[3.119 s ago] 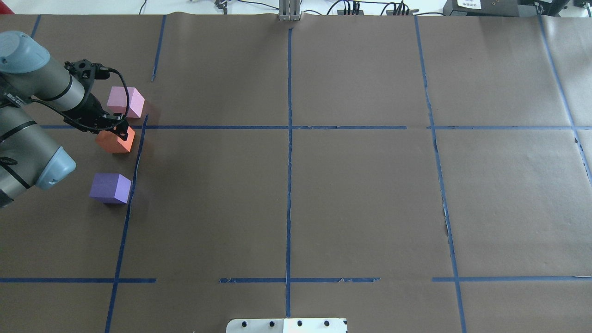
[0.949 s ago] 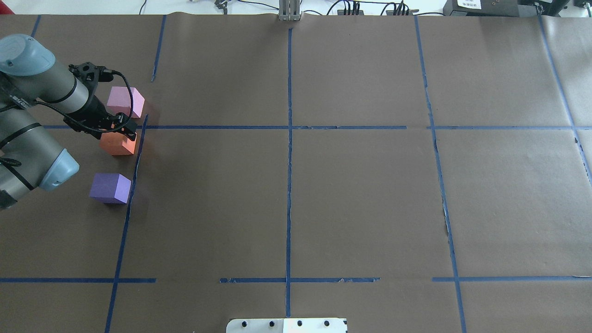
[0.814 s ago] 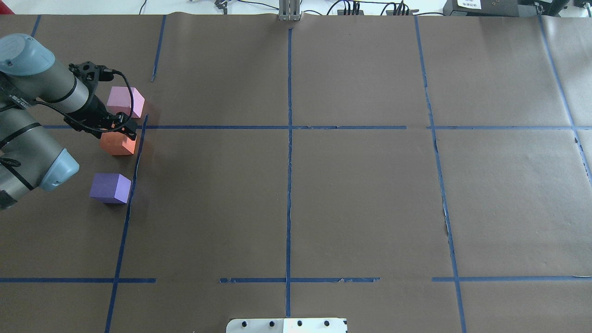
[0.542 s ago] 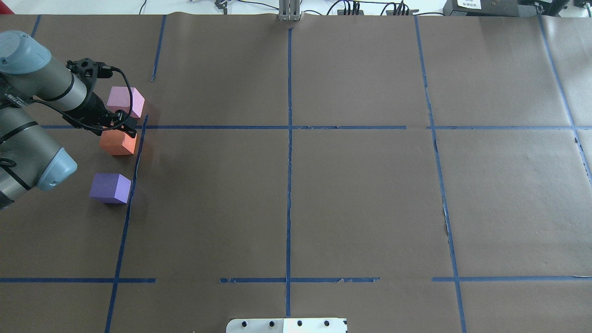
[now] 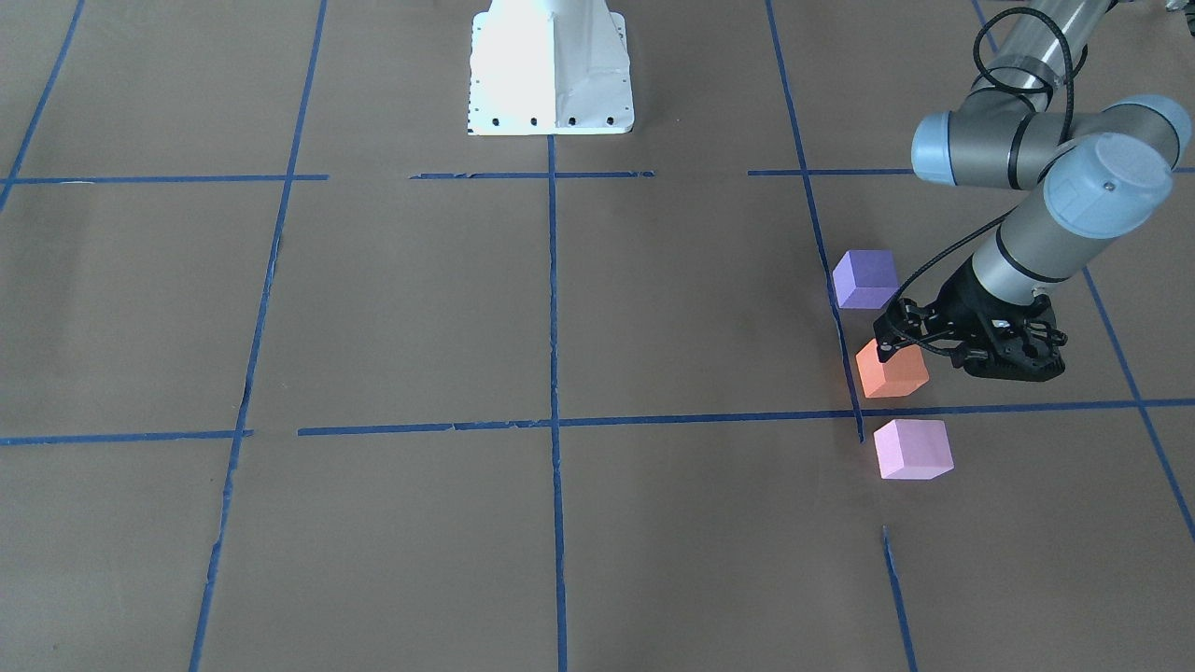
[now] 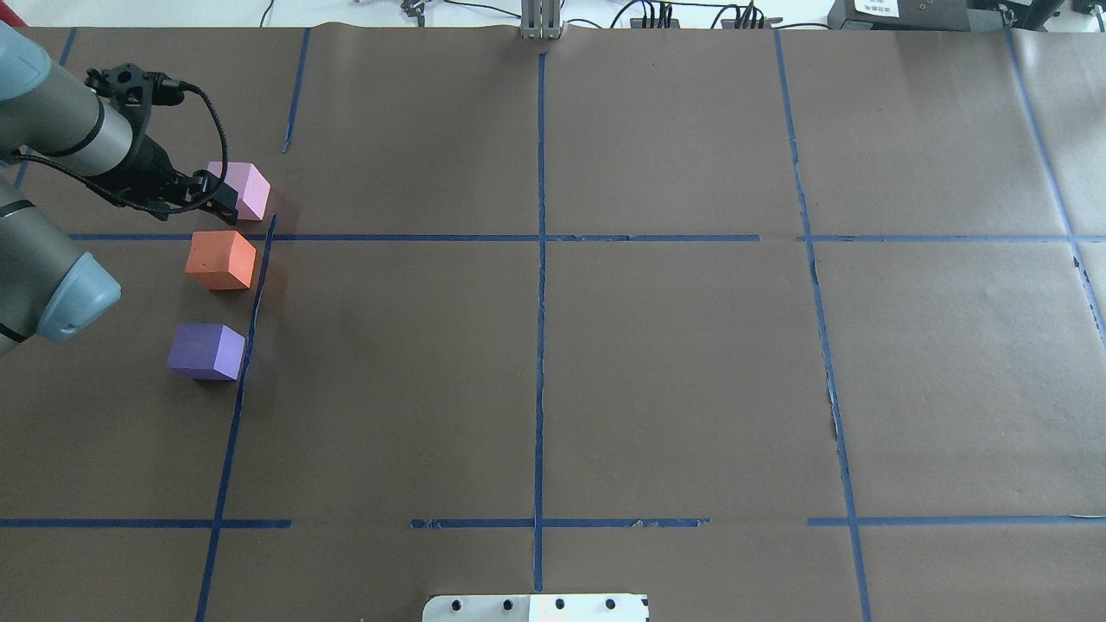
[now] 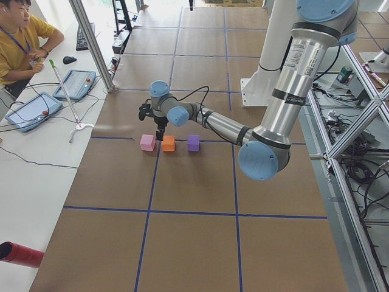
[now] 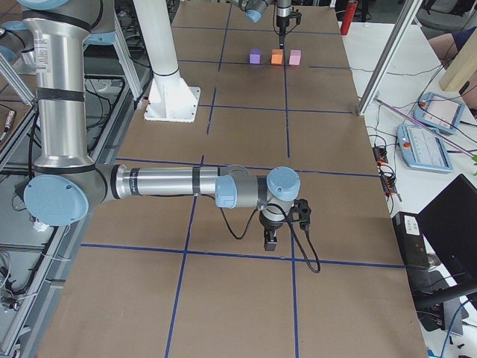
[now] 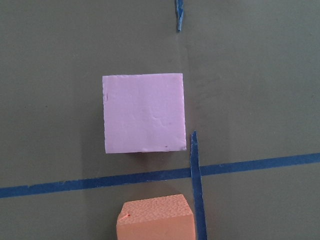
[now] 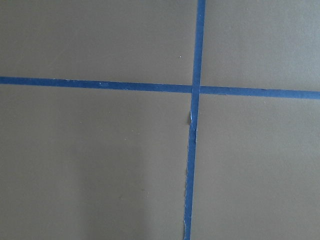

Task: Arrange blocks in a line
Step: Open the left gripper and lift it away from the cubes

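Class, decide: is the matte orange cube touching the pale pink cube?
Apart. Left wrist view shows a blue tape line between matte orange cube and pale pink cube.

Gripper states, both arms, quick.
The left gripper is open and holds nothing; the orange block sits free below it.
The right gripper: holding nothing; open or closed cannot be told, since only the side view shows it.

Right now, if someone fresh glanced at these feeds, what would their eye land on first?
Three bright cubes in a spaced row beside a blue tape line, on the robot's left side of the table: pink block, orange block, purple block. The left gripper hovers above, between the pink and orange ones, holding nothing.
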{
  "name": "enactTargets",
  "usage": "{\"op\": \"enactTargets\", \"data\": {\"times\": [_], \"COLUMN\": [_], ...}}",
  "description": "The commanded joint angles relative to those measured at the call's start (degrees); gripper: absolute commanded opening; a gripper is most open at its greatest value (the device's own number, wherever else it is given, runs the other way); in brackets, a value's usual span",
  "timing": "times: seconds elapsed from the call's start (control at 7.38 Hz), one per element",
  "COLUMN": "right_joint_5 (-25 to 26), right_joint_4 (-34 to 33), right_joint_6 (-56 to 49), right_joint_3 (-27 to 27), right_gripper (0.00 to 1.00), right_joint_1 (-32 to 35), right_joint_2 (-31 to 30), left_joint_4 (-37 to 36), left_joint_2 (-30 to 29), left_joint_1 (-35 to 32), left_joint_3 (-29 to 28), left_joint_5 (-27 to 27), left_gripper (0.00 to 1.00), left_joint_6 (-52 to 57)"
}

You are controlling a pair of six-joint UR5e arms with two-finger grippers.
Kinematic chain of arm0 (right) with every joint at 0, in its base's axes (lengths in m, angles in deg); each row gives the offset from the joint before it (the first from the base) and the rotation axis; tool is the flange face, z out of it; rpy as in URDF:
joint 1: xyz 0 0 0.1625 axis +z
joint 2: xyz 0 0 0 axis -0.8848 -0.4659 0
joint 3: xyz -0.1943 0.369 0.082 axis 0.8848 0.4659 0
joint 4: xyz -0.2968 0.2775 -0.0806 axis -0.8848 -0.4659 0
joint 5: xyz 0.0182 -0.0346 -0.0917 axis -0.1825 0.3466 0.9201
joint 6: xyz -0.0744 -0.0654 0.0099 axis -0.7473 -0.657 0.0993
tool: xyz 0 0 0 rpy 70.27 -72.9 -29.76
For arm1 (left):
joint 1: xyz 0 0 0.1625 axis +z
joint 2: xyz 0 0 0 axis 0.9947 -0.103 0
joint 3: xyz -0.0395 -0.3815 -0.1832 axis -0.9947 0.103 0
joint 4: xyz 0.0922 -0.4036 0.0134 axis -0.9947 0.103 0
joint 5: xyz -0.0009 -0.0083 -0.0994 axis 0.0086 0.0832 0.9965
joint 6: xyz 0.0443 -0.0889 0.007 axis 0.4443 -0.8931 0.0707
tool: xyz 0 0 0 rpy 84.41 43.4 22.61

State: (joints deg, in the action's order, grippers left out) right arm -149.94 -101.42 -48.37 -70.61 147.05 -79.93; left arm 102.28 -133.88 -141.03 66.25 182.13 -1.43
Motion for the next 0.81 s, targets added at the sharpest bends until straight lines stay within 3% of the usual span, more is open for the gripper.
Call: {"op": "enactTargets", "data": {"times": [0.0, 0.68], "right_joint_5": [0.0, 0.0], "right_joint_4": [0.0, 0.0], "right_joint_6": [0.0, 0.0], "right_joint_3": [0.0, 0.0], "right_gripper": [1.0, 1.0], "right_joint_1": [0.0, 0.0], "right_joint_2": [0.0, 0.0], "left_joint_4": [-1.2, -1.2], "left_joint_2": [0.2, 5.5], "left_joint_1": [-3.2, -19.1], "left_joint_3": [0.6, -5.8], "left_joint_5": [0.2, 1.4], "left_gripper": [1.0, 1.0], "left_joint_6": [4.4, 30.1]}}
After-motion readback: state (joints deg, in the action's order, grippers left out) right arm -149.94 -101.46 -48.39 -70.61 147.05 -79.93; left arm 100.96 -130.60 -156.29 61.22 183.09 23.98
